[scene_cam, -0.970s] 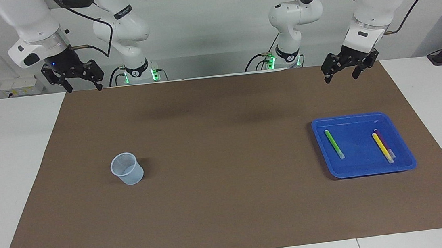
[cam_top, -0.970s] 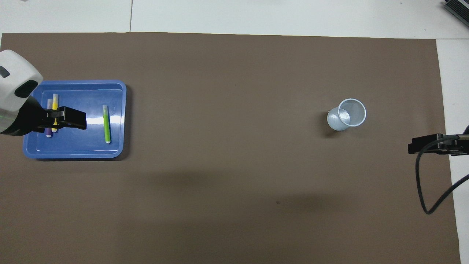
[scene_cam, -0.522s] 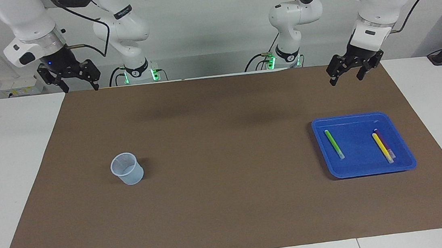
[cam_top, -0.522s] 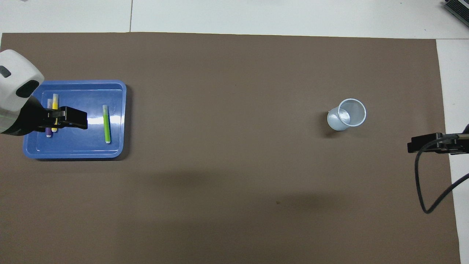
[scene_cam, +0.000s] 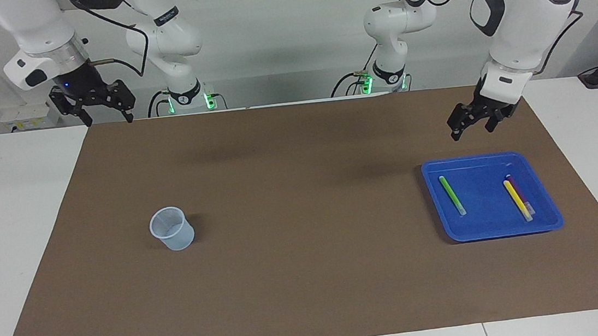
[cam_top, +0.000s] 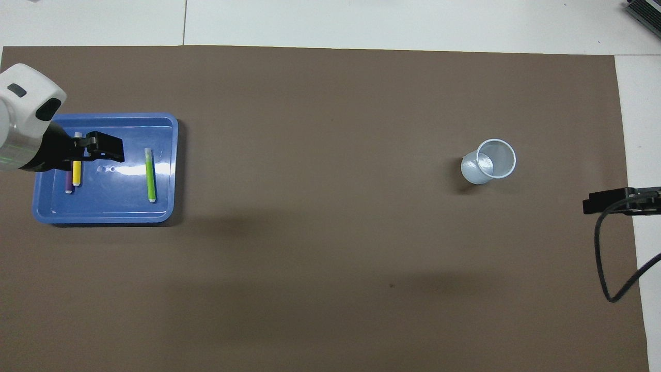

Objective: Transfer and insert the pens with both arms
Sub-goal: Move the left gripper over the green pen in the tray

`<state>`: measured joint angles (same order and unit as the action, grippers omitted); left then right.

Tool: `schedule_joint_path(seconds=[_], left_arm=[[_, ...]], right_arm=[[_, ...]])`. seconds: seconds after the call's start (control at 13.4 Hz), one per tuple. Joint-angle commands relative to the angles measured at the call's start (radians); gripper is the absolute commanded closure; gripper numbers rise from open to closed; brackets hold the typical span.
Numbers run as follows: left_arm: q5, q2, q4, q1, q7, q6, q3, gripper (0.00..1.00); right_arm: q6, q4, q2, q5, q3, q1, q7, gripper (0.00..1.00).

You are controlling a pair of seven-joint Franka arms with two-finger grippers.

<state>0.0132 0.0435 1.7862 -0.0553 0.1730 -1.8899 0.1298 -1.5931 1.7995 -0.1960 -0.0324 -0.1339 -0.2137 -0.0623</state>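
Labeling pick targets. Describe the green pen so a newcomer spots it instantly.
Find the blue tray on the brown mat at the left arm's end of the table. Three pens lie flat in it. The green pen lies alone on the side toward the cup, while the yellow pen and purple pen lie together.

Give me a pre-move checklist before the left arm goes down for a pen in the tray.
1. Left gripper open and empty, up in the air near the blue tray's robot-side edge: ok.
2. Green pen lies flat in the tray, alone, room around it: ok.
3. Yellow pen and purple pen lie side by side, touching or nearly so; a clean single grasp there: not ok.
4. Cup upright on the brown mat, mouth up, toward the right arm's end: ok.
5. Right gripper open, waiting in the air at the mat's corner: ok.
6. Cup holds no pen: ok.
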Motion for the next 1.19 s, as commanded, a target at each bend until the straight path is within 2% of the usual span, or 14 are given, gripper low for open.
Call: schedule_joint_path(seconds=[0.0, 0.22, 0.45, 0.52, 0.67, 0.82, 1.12], left_arm=[[-0.012, 0.068, 0.066, -0.035, -0.052, -0.157, 0.004, 0.0], [-0.036, 0.093, 0.119, -0.067, -0.098, -0.259, 0.004, 0.0], [-0.042, 0.183, 0.12, -0.067, -0.098, -0.342, 0.004, 0.0], [-0.042, 0.206, 0.12, -0.067, -0.098, -0.357, 0.004, 0.0], [-0.042, 0.223, 0.149, -0.066, -0.098, -0.389, 0.005, 0.0], [-0.042, 0.257, 0.174, -0.052, -0.089, -0.474, 0.005, 0.0], [-0.044, 0.254, 0.205, -0.054, -0.105, -0.479, 0.004, 0.0]], right_arm=[[-0.016, 0.03, -0.025, 0.022, 0.002, -0.027, -0.054, 0.0], [-0.021, 0.032, -0.028, 0.023, 0.002, -0.019, -0.059, 0.0], [0.028, 0.031, -0.031, 0.022, 0.003, -0.029, -0.053, 0.0], [0.01, 0.031, -0.031, 0.023, 0.003, -0.027, -0.057, 0.0], [-0.002, 0.032, -0.031, 0.023, 0.003, -0.029, -0.06, 0.0], [0.008, 0.031, -0.031, 0.023, 0.003, -0.023, -0.057, 0.0], [0.053, 0.034, -0.036, 0.023, 0.004, -0.03, -0.06, 0.0]])
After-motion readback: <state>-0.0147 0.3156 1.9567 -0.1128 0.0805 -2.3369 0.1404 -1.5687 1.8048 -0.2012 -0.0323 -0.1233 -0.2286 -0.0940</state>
